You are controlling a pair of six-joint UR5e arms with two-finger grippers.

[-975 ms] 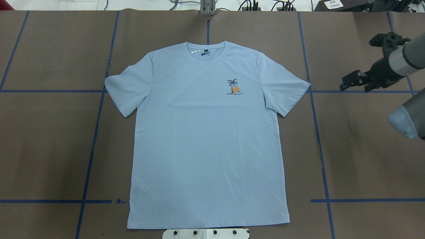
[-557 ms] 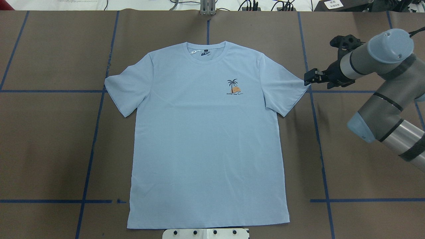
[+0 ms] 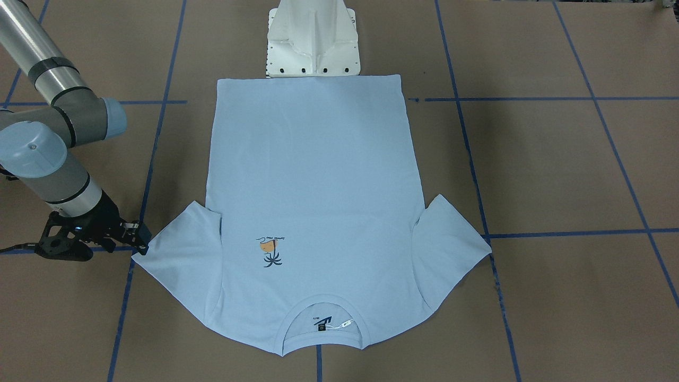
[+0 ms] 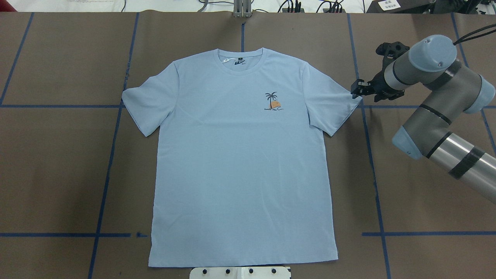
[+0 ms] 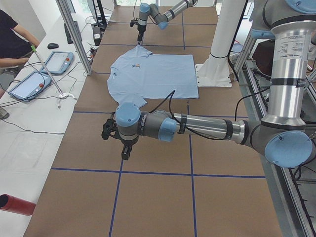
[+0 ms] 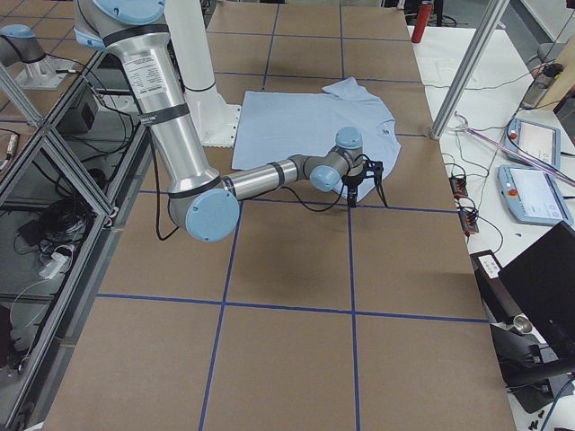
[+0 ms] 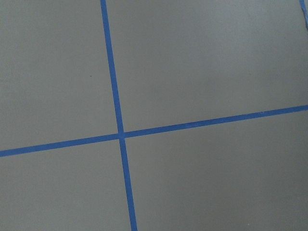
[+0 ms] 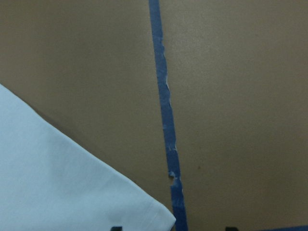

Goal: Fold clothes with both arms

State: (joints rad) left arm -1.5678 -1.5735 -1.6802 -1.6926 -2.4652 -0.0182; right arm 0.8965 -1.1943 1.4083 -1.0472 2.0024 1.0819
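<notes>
The light blue T-shirt [image 4: 240, 155] lies flat and spread out, chest print up, collar [image 4: 240, 58] at the far side; it also shows in the front view [image 3: 313, 185]. My right gripper [image 4: 356, 90] is low at the tip of the sleeve [image 4: 341, 104] on its side, jaws apart. The right wrist view shows that sleeve corner [image 8: 72, 192] between two fingertip ends at the bottom edge. My left gripper [image 5: 126, 151] shows only in the left side view, points down over bare table away from the shirt, and I cannot tell its state.
The white pedestal [image 3: 313, 42] stands at the shirt's hem. Blue tape lines [image 7: 120, 134] cross the brown table cover. Tablets [image 5: 29, 84], a red cylinder [image 5: 17, 205] and a seated person [image 5: 12, 39] are at the operators' bench.
My right arm has swung in from the table's right side. Its gripper has moved left to the tip of the sleeve. The shirt has not moved.
</notes>
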